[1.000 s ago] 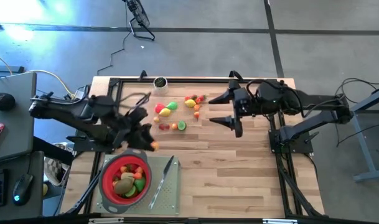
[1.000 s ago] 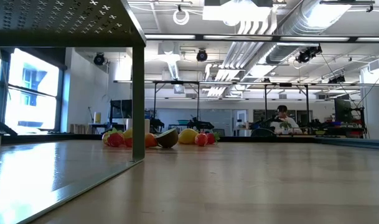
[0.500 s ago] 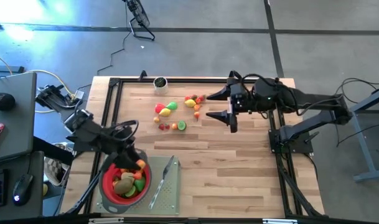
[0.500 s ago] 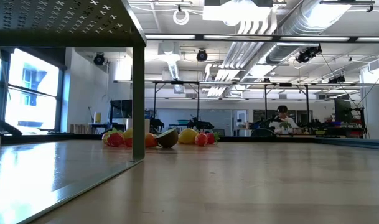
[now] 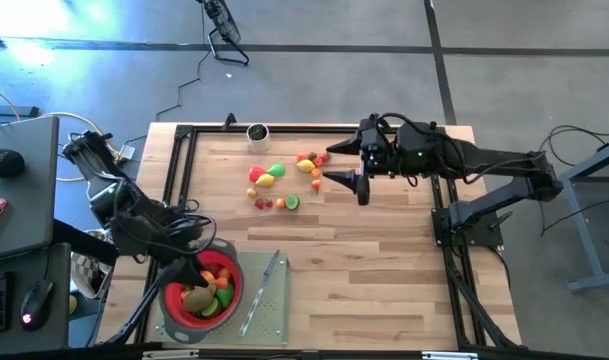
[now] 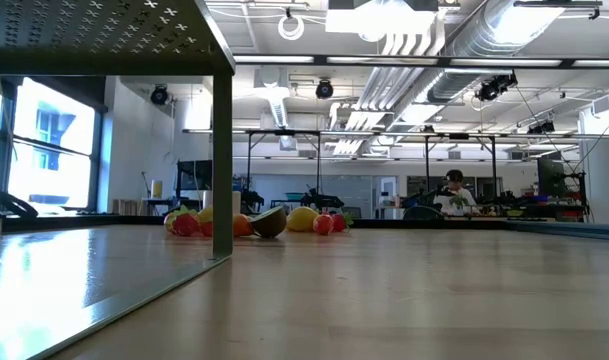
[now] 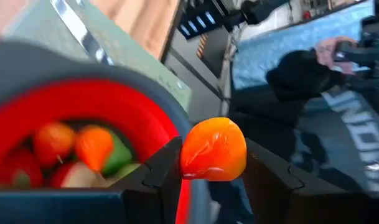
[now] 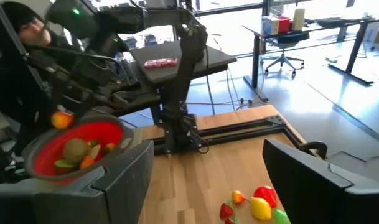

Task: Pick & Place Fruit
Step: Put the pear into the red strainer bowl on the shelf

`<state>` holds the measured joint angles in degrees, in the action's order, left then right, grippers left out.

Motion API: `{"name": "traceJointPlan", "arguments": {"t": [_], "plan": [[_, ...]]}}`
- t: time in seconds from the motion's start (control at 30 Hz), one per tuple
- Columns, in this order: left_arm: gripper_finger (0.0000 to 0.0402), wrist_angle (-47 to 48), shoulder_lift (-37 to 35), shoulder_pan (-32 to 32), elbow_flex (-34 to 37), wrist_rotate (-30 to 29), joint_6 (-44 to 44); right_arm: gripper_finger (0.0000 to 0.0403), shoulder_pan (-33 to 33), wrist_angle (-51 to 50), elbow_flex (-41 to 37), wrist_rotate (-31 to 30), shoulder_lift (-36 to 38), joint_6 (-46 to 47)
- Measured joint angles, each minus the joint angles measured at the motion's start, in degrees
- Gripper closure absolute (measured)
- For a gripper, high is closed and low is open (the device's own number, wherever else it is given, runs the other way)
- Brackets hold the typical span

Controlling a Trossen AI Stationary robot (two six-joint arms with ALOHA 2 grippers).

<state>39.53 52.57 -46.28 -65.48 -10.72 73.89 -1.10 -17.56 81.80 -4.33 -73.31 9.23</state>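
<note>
My left gripper [image 7: 213, 171] is shut on a small orange fruit [image 7: 214, 149] just above the rim of the red strainer [image 5: 174, 300], which holds several fruits. The right wrist view shows that fruit [image 8: 63, 118] over the strainer [image 8: 46, 144]. More fruits [image 5: 282, 178] lie loose on the wood at the far middle; the low view shows them [image 6: 254, 222] too. My right gripper [image 5: 336, 165] hangs open above the table, just right of that pile, with nothing between its fingers. My left gripper pinches the orange fruit by its two sides [image 7: 184, 155] between its two fingers. The fingers slant down from the table's left. The fruit is lifted clear, over the strainer's grey rim [image 7: 145, 81].
The strainer stands on a grey-green mat [image 5: 269, 315] at the near left, with a slim grey knife [image 5: 262, 290] beside it. A small round cup [image 5: 256, 132] stands at the far edge. Bare wood stretches across the table's middle and right.
My left gripper has swung with the orange fruit toward the table's near left, from beside the strainer's far rim to over the strainer, tipping and rolling as it went. My right gripper has drifted a little toward the loose fruits, still open.
</note>
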Motion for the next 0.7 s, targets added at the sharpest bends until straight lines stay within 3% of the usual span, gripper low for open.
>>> {"name": "traceJointPlan", "arguments": {"t": [0.23,0.37,0.53,0.7], "plan": [[0.0267,5.41,2.70,0.11,-10.68,1.63,-2.43,0.0109,-1.66,0.39,0.00,-0.03,-0.98,0.24],[0.0267,16.48,7.11,0.11,-19.42,-0.57,-2.85,0.0109,-1.97,0.52,0.00,-0.03,-1.79,0.17],[0.0268,37.03,15.92,0.13,-29.30,-1.07,-1.18,0.0109,-2.10,0.66,0.00,-0.01,-3.00,0.02],[0.0268,49.38,23.20,0.13,-34.34,3.62,-0.09,0.0109,-2.59,0.69,0.00,0.05,-3.07,0.00]]}}
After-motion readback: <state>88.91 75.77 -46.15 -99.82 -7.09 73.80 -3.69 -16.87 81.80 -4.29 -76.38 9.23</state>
